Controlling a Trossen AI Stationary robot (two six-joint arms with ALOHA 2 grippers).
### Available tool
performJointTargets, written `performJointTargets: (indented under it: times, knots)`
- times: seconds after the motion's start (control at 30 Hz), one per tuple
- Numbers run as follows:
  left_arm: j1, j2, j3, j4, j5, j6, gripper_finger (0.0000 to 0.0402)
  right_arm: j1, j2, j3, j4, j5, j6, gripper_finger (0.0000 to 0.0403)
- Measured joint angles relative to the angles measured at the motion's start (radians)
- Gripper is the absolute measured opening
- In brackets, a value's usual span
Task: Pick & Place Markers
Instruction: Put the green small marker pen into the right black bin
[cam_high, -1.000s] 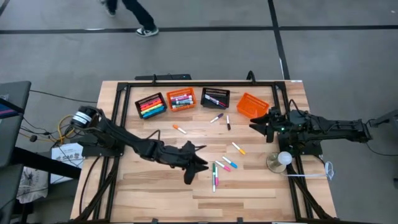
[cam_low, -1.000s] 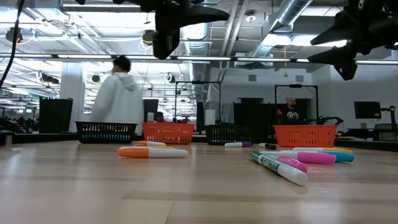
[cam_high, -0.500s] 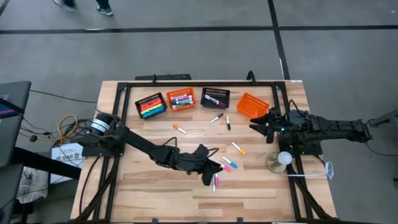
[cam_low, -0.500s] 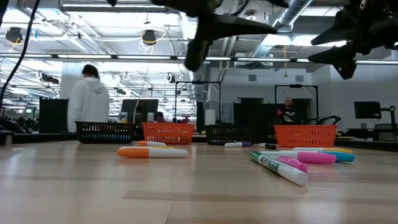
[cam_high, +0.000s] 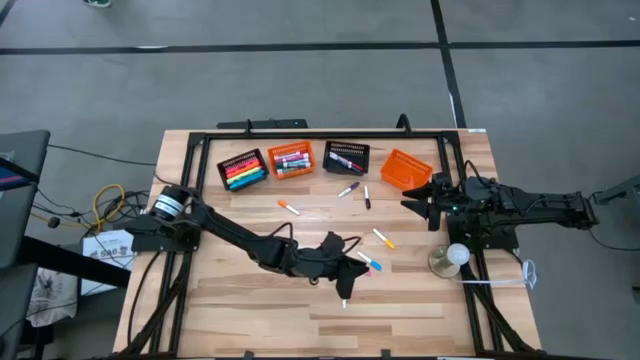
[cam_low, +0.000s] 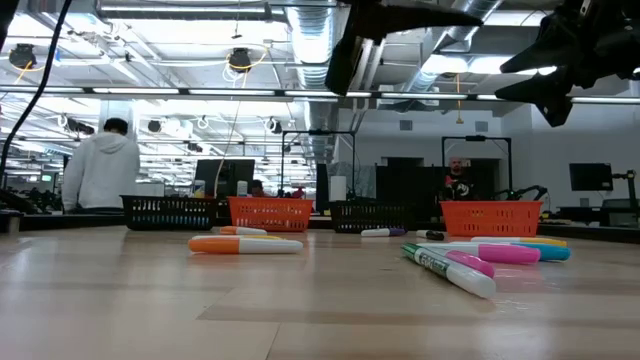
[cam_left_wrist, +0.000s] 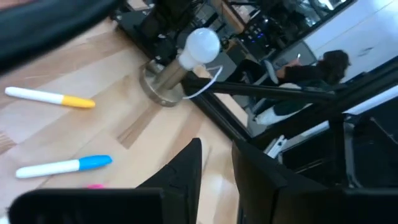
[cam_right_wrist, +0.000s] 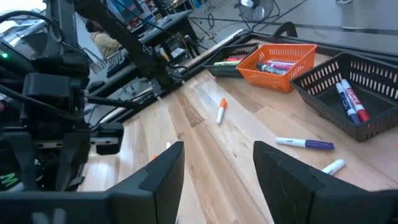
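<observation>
Loose markers (cam_high: 372, 264) lie scattered on the table (cam_high: 240, 300) in front of four baskets. In the high view, a cluster sits near the middle right: a blue-capped marker (cam_high: 374, 265) pointing right and toward the near edge, a pink one just beside it, mostly under the left arm, and a green marker (cam_high: 345, 296) whose long axis runs near to far. A yellow-capped marker (cam_high: 383, 238) lies slanted a little farther right. An orange-capped marker (cam_high: 289, 208) rests alone left of centre, slanted, and two more markers (cam_high: 349, 189) lie just in front of the baskets, one slanted, one dark and running near to far.

In the low view the green marker (cam_low: 446, 269) points toward the camera, the pink (cam_low: 505, 254) and blue ones lie across behind it, and the orange one (cam_low: 245, 244) lies crosswise.

The left gripper (cam_high: 345, 281) hangs above the cluster, over the green marker; its fingers (cam_left_wrist: 180, 174) stand narrowly apart and hold nothing.

The right gripper (cam_high: 412, 196) waits by the tilted orange basket (cam_high: 405, 168) at the far right, fingers (cam_right_wrist: 158, 177) spread and empty.

The black left basket (cam_high: 242, 169), the orange middle basket (cam_high: 290, 160) and the black basket (cam_high: 346, 157) hold markers. A small lamp (cam_high: 452, 258) stands at the right edge.
</observation>
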Motion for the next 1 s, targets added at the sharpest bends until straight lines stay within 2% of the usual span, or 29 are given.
performJointTargets:
  times: [0.3,0.43,0.57,0.7,0.87,1.0]
  knots:
    - [0.011,-0.010,0.000,0.030,-0.015,-0.026,0.0088,0.000,0.000,0.000,-0.001,-0.003,-0.012,0.0184]
    - [0.014,-0.010,0.036,-0.010,-0.013,-0.028,0.0088,0.000,0.000,0.000,-0.001,-0.003,-0.018,0.0181]
    - [0.019,-0.011,0.125,-0.202,0.055,-0.033,0.0088,0.000,0.000,0.000,0.000,-0.003,-0.023,0.0181]
    - [0.032,-0.012,0.201,-0.399,0.059,-0.122,0.0088,0.000,0.000,0.000,0.000,-0.001,-0.024,0.0183]
    - [0.041,-0.011,0.208,-0.499,0.077,-0.277,0.0088,0.000,0.000,0.000,-0.001,0.001,-0.024,0.0181]
    - [0.039,-0.010,0.209,-0.653,0.117,-0.387,0.0088,0.000,0.000,0.000,-0.001,0.001,-0.024,0.0180]
